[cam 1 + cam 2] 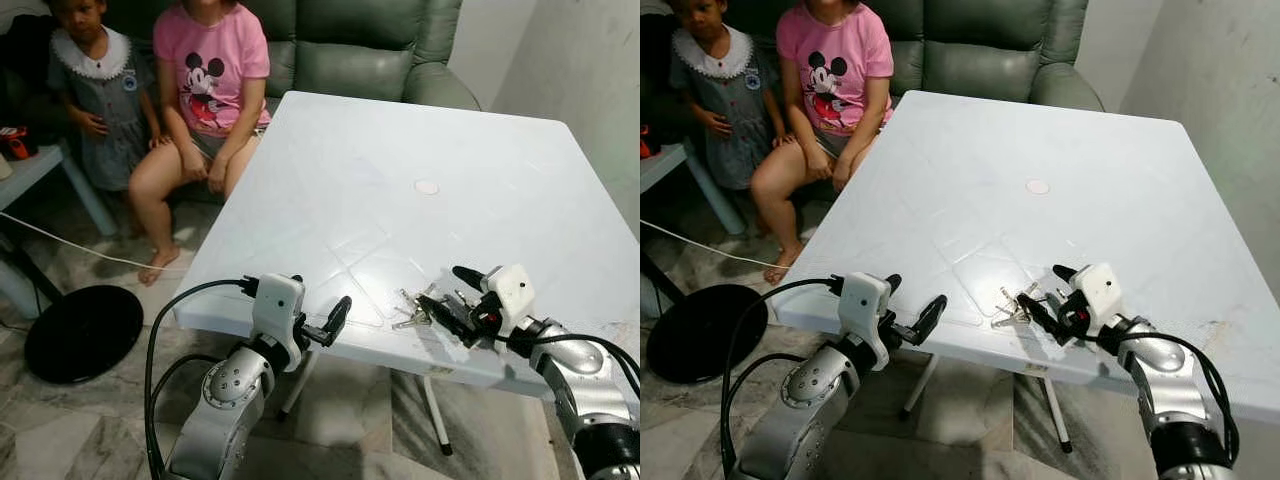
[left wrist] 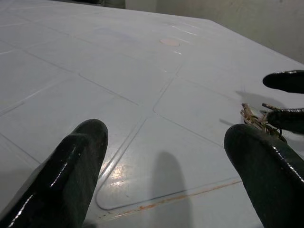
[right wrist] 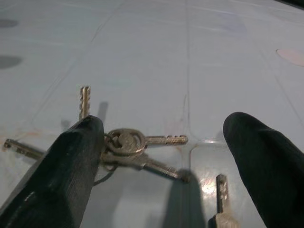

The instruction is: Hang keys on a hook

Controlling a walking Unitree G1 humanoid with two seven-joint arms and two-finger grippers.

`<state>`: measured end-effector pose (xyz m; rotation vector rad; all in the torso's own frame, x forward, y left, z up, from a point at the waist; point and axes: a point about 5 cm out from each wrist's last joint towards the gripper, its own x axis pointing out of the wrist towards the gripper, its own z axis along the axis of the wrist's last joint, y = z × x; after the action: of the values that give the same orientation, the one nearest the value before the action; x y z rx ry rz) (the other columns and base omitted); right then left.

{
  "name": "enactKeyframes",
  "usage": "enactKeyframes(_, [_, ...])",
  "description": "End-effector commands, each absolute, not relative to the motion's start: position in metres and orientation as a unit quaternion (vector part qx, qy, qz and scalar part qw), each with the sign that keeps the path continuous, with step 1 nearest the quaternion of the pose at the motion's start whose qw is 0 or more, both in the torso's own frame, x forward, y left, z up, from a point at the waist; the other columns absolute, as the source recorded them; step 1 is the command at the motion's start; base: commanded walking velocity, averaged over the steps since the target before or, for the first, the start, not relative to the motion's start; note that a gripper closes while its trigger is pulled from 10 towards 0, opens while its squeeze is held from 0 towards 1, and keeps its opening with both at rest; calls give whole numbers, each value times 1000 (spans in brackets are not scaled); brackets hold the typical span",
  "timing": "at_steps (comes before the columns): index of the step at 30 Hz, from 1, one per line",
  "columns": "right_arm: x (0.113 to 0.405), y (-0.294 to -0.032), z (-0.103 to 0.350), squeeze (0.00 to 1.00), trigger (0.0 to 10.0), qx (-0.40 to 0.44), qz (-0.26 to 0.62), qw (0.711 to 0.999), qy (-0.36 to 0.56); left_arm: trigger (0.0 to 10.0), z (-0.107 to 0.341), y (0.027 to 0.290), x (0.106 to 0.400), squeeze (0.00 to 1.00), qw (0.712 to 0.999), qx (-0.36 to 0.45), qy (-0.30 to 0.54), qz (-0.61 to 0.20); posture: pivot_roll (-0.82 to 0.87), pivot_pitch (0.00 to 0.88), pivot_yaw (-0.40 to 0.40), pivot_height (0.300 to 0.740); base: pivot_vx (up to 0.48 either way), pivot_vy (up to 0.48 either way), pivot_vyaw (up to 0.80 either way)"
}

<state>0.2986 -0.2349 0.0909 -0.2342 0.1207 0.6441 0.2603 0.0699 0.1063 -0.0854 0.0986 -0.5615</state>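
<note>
I'm at the pick-up: right gripper [image 1: 458,300] fingers spread wide around the keys [image 3: 124,143] on the desk [image 1: 400,140]; next I must close them.

Splayed metal keys [image 3: 127,142] flat on table [image 1: 400,150]

Keys [image 1: 418,308] on table [image 1: 400,160], near front edge

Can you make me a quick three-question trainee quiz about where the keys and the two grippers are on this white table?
1. True or false: the keys hang on a hook.
2. Which gripper is at the keys: A left gripper, B right gripper?
3. Fill in: the right gripper's fingers are ___.

Key: 1 false, they lie on the white table. 2 B. 3 open, either side of the bunch.
</note>
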Motion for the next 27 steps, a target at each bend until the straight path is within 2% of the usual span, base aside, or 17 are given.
enactKeyframes(1, [297, -236, 98, 0, 6314, -123, 324, 937, 47, 10000, 110, 68, 259, 0, 957, -40, 44, -283, 15, 77, -40, 740, 0, 0, 0])
enactKeyframes(2, [297, -236, 98, 0, 6314, -123, 324, 937, 47, 10000, 110, 68, 259, 0, 957, -40, 44, -283, 15, 77, -40, 740, 0, 0, 0])
enactKeyframes(3, [296, -235, 99, 0, 3765, -120, 330, 935, 45, 10000, 110, 68, 259, 0, 957, -40, 44, -283, 15, 77, -40, 740, 0, 0, 0])
enactKeyframes(4, [295, -235, 100, 0, 3765, -119, 335, 934, 43, 10000, 110, 68, 259, 0, 957, -40, 44, -283, 15, 77, -40, 740, 0, 0, 0])
enactKeyframes(5, [295, -235, 101, 0, 4941, -119, 333, 934, 42, 10000, 110, 68, 259, 0, 957, -40, 44, -283, 9, 72, -39, 740, 0, 0, 0])
enactKeyframes(6, [296, -235, 102, 0, 8549, -116, 328, 937, 40, 10000, 110, 68, 260, 0, 957, -40, 44, -283, 8, 71, -39, 740, 0, 0, 0])
enactKeyframes(7, [298, -235, 104, 0, 10000, -94, 323, 941, 36, 10000, 110, 68, 260, 0, 957, -41, 44, -283, 8, 71, -39, 740, 0, 0, 0])
enactKeyframes(13, [298, -234, 109, 0, 10000, -102, 327, 939, 26, 10000, 110, 66, 260, 0, 957, -42, 45, -285, 6, 74, -41, 740, 0, 0, 0])
enactKeyframes(14, [297, -234, 108, 0, 9255, -109, 330, 937, 31, 10000, 110, 66, 260, 0, 957, -43, 45, -285, 6, 74, -41, 740, 0, 0, 0])
enactKeyframes(15, [297, -233, 107, 0, 7412, -109, 331, 937, 32, 10000, 110, 66, 260, 0, 957, -43, 45, -285, 7, 73, -42, 740, 0, 0, 0])
enactKeyframes(17, [297, -233, 107, 0, 8000, -112, 333, 935, 36, 10000, 110, 66, 261, 0, 957, -43, 44, -284, 7, 75, -44, 740, 0, 0, 0])
enactKeyframes(18, [295, -233, 106, 0, 5569, -121, 337, 933, 38, 10000, 110, 66, 260, 0, 957, -43, 44, -284, 7, 75, -45, 740, 0, 0, 0])
enactKeyframes(19, [295, -233, 105, 0, 5569, -127, 340, 931, 40, 10000, 110, 66, 260, 0, 957, -43, 44, -284, 7, 76, -45, 740, 0, 0, 0])
enactKeyframes(20, [293, -232, 104, 0, 3647, -136, 343, 929, 43, 10000, 110, 67, 260, 0, 957, -42, 44, -283, 6, 76, -45, 740, 0, 0, 0])
enactKeyframes(21, [293, -232, 103, 0, 1020, -138, 343, 928, 44, 10000, 110, 67, 260, 0, 957, -42, 44, -283, 6, 76, -45, 740, 0, 0, 0])
enactKeyframes(22, [292, -232, 102, 0, 0, -142, 347, 926, 44, 10000, 110, 67, 261, 0, 957, -42, 43, -282, 7, 77, -47, 740, 0, 0, 0])
enactKeyframes(27, [292, -231, 102, 0, 0, -145, 347, 926, 47, 10000, 111, 66, 261, 0, 957, -47, 42, -282, 6, 76, -47, 740, 0, 0, 0])
